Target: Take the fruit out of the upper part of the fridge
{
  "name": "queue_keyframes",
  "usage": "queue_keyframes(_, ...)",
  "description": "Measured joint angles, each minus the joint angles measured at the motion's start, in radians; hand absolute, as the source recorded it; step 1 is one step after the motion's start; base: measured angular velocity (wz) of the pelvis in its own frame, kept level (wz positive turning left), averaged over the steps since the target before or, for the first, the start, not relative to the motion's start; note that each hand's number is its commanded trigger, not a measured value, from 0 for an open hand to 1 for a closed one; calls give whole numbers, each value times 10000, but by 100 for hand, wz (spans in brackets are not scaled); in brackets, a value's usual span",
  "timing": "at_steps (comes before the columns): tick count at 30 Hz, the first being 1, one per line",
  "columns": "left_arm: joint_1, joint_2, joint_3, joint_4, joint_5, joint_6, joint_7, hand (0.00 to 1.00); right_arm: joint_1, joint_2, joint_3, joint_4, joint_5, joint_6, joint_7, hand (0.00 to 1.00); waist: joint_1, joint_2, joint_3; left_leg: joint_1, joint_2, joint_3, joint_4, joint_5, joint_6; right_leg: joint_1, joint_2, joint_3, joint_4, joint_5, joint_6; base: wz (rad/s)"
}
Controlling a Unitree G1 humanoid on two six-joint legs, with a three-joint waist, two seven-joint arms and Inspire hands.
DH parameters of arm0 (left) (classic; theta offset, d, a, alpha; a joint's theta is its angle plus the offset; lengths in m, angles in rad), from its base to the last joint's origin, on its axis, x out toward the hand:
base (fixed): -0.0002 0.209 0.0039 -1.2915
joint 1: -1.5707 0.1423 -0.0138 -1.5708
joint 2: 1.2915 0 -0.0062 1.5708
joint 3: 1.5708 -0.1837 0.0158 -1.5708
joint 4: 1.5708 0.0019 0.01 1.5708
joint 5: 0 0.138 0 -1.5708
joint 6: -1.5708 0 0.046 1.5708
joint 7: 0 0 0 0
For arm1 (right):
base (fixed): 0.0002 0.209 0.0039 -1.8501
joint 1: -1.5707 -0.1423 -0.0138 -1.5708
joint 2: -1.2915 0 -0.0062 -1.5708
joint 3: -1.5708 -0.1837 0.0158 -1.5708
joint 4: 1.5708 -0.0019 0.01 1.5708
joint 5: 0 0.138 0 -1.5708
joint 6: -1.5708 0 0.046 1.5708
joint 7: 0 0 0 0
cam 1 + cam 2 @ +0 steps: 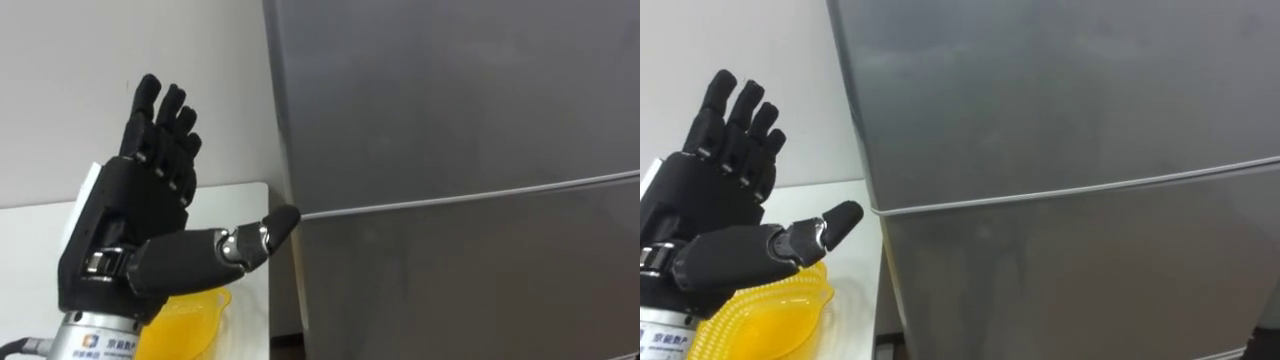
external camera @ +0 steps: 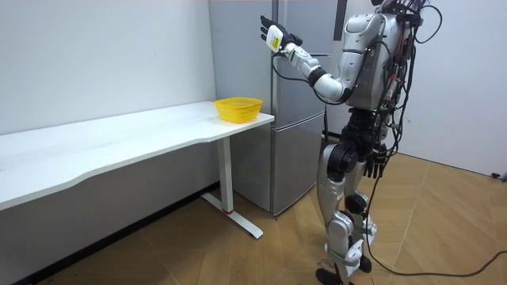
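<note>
Nearest, the left robot hand is raised with its fingers straight and close together, holding nothing, its thumb reaching toward the seam between the fridge's two doors. Just under it a yellow basket sits at the end of the white worktop (the hand covers much of its inside, so its contents cannot be told). Beyond, touching that end of the worktop, stands the grey fridge with upper and lower doors closed, while the right robot hand hangs by the hip, open.
</note>
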State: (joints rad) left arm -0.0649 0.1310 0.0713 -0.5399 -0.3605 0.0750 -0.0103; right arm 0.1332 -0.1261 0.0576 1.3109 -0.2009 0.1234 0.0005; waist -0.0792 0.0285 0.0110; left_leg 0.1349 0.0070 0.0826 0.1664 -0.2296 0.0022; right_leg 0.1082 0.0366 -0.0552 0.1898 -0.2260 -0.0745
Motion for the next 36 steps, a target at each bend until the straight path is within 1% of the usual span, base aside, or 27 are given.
queue_keyframes(3, -209, -10, 0, 0, 15, 64, 6, 0, -2, 0, -2, 48, 1, 5, 36, 0, -2, 5, -3, 38, 8, -2, 0, 0, 0, 49, 2, -2, -10, 0, 0, 0)
queue_keyframes(11, -590, -53, -25, -3, 66, 67, 70, 0, -139, -2, -2, 112, -6, 11, 48, 0, -18, 8, -5, 146, 9, -6, -2, 0, 0, 138, 2, 17, -13, 0, 0, 0)
queue_keyframes(17, -594, -76, -373, -2, 59, 67, 69, 0, -232, -4, 3, 170, -13, 13, 175, 0, -16, 14, -8, 176, -9, 14, -1, 0, 0, 96, 8, 102, -14, 0, -1, -1)
queue_keyframes(23, -594, -78, -453, -7, 72, 67, 62, 0, -322, -6, 11, 226, -7, 12, 291, 0, -46, 28, -19, 167, -12, 119, 3, 1, 1, 53, 16, 220, -26, 1, 1, -6)
queue_keyframes(31, -596, -78, -589, -8, 105, 70, -6, 0, -355, -6, 9, 225, 3, 4, 200, 0, -109, 52, -41, 170, 10, 222, -1, 1, 1, 50, 19, 252, -10, 3, 0, -3)
queue_keyframes(36, -622, -79, -703, -6, 109, 70, -22, 0, -359, -6, 17, 217, 43, 2, 85, 0, -263, 38, -33, 188, 21, 211, -1, 0, 1, 111, 22, 248, -26, 4, -1, 1)
